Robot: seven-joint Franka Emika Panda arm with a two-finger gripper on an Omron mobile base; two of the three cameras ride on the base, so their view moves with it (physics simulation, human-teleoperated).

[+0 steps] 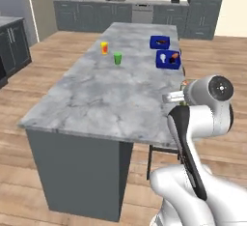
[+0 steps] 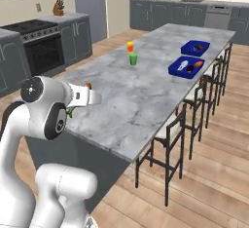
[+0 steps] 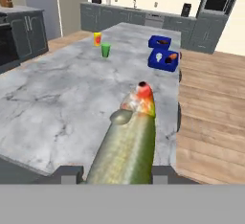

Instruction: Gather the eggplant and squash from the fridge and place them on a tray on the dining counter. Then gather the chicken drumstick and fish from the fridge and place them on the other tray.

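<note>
Olive-green and long, the fish with the red-orange head (image 3: 129, 141) sits clamped in the pincer (image 3: 115, 173), jaws part closed on its body, long axis pointing ahead over the grey marble tabletop (image 3: 57, 103). The two blue trays (image 3: 162, 58) lie well ahead and slightly right, near the far edge.

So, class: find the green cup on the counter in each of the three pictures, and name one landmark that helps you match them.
Left base view: green cup upper centre, right of the orange cup.
Right base view: upper centre, just below the orange cup.
Hand view: upper left of centre, beyond the fish.
Shared landmark: the nearer blue tray, to the cup's right in every view.
</note>
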